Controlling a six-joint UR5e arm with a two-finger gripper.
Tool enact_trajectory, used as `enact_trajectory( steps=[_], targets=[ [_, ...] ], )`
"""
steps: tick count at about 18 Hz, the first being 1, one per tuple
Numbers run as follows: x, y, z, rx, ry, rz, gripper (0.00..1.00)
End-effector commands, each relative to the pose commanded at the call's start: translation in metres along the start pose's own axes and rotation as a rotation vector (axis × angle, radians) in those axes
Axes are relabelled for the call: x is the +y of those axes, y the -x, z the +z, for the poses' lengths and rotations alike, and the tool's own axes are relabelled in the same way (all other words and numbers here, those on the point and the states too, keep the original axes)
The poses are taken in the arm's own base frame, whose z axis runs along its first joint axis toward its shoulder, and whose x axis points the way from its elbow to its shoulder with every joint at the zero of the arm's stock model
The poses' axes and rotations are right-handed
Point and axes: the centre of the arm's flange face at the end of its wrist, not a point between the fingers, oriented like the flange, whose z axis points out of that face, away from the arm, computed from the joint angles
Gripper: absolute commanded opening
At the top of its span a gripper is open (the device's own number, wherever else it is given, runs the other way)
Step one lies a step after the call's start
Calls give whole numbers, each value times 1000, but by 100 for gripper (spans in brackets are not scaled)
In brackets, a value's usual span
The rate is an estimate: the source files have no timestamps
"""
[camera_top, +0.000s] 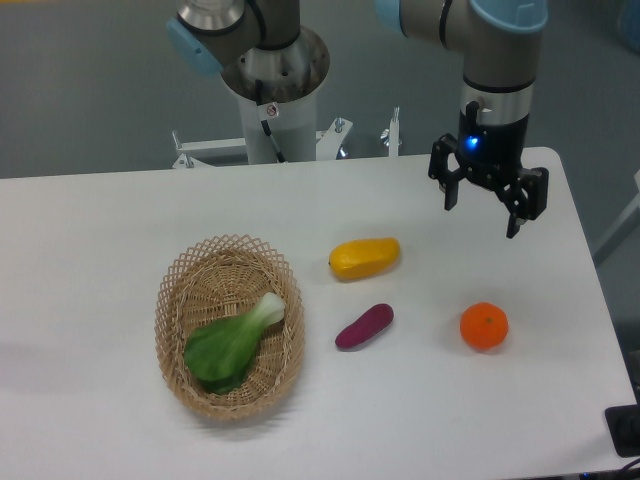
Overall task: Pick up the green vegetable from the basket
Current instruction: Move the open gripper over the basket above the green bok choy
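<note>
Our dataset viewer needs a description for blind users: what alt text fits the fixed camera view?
A bok choy lies in an oval wicker basket at the left of a white table, while the robot arm's open pincer hangs empty at the far right. A yellow fruit, purple sweet potato and orange lie between.

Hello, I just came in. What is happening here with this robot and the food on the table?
A robot arm is set to pick the bok choy out of the basket, but has not reached it. The gripper hangs open and empty above the table's right side, far from the basket. The bok choy lies inside the basket, untouched. A yellow fruit, a purple sweet potato and an orange lie on the table.
</note>
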Motion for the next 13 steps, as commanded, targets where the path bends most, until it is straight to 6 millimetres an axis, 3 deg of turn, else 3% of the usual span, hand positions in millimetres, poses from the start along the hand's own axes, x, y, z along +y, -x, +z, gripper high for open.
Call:
enact_trajectory(
  steps=[5,9,13],
  targets=[
    [-7,-7,-8,-9,7,-4,100],
    [-25,-24,2,-3,-17,-1,100],
    [-46,-47,11,-21,-35,-130,100]
  ],
)
